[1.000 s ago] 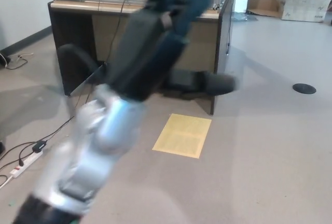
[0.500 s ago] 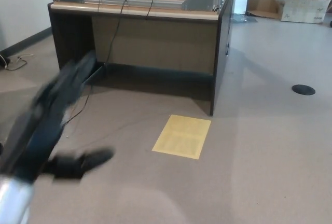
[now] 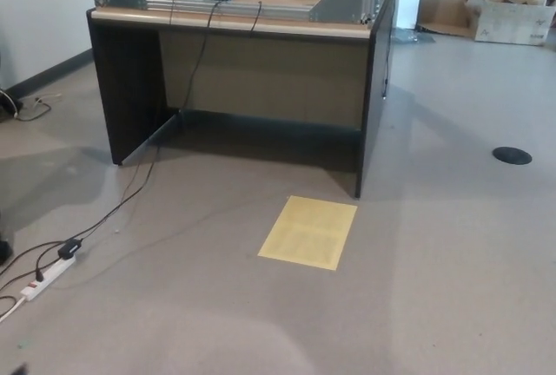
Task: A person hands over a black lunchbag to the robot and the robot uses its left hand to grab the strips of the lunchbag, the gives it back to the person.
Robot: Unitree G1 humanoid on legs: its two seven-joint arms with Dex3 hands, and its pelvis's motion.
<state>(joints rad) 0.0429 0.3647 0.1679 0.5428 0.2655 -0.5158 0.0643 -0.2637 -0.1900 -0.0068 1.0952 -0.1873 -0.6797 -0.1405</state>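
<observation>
No lunchbag and no person show in the head view. Neither of my hands is in the picture. Only a tiny dark speck sits at the bottom left corner, too small to identify.
A dark desk [image 3: 261, 71] with a metal frame and cables on top stands ahead. A yellow sheet [image 3: 308, 232] lies on the grey floor before it. A white power strip [image 3: 43, 275] and its cables trail at the left. Cardboard boxes [image 3: 508, 19] sit far right, well behind a black floor disc [image 3: 512, 155].
My left arm, raised across the picture a second ago, swung down to the lower left and has dropped out of view. The camera shifted slightly.
</observation>
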